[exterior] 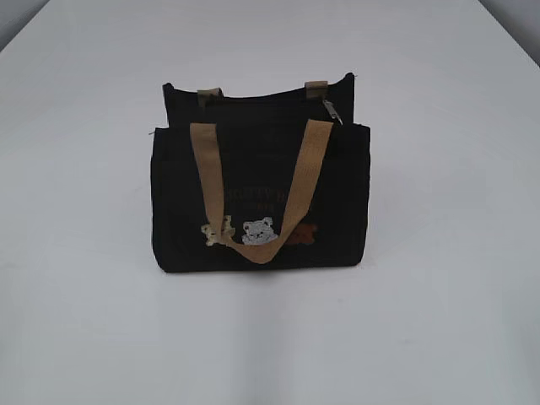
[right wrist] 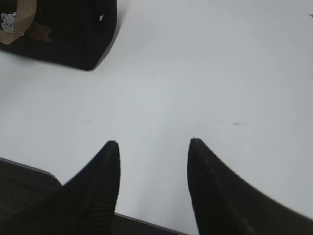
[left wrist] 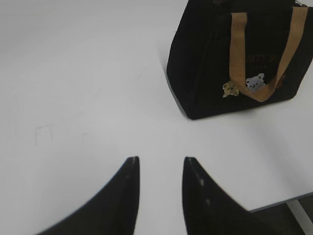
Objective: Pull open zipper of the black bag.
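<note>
Hovering parted and empty: left end effector [left wrist: 160,166] narrowly, right end effector [right wrist: 152,149] wider, both well apart from the black bag [exterior: 257,190] standing mid-surface. Zipper [exterior: 331,110] pull small, near a tan tab; likely mis-grab, or tipping the bag. White surface [exterior: 439,321], bare.

The small boxy black fabric bag [exterior: 257,198] is showing a matt woven cloth surface with no sheen. Its tan webbing handles [exterior: 257,190] are looking coarse and ribbed. The little bear patches [exterior: 253,232] are appearing stitched and slightly raised. The small silver metal zipper pull [exterior: 332,110] is glinting faintly. The white table [exterior: 439,278] is presenting smooth and matt. The black fingers [right wrist: 105,191] are showing fine ribbing.
</note>
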Available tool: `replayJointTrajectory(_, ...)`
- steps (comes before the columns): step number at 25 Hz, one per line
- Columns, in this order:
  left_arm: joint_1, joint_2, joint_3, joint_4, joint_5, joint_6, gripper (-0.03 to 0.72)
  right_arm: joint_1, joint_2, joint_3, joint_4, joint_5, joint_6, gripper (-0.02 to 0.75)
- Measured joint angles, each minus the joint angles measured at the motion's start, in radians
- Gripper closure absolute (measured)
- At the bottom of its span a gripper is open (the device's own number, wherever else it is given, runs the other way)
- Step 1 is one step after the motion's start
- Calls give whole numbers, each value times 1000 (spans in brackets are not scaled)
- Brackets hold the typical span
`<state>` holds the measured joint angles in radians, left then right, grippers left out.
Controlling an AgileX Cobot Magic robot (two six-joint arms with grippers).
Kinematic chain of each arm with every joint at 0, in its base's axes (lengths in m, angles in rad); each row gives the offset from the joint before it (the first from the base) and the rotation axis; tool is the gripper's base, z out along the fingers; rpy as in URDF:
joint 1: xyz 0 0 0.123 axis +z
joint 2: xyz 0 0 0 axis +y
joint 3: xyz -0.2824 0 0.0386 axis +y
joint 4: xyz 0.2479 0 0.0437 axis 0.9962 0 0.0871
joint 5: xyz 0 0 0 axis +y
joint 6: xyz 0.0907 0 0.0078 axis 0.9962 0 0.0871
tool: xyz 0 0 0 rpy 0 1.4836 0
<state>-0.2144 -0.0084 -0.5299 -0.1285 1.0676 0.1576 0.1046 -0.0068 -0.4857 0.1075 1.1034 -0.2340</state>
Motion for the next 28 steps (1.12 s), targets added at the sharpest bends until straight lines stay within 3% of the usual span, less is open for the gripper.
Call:
replayJointTrajectory(16, 2, -1, 0, -2, 0, 0, 462, -1, 0, 0, 1, -3, 0, 380)
replayJointTrajectory(18, 34, -1, 0, -3, 0, 1, 462, -24, 0, 0, 1, -3, 0, 380)
replayJointTrajectory(23, 193, -1, 0, -4, 0, 1, 462, -83, 0, 0, 1, -3, 0, 380)
replayJointTrajectory(28, 202, -1, 0, -4, 0, 1, 462, -86, 0, 0, 1, -3, 0, 380)
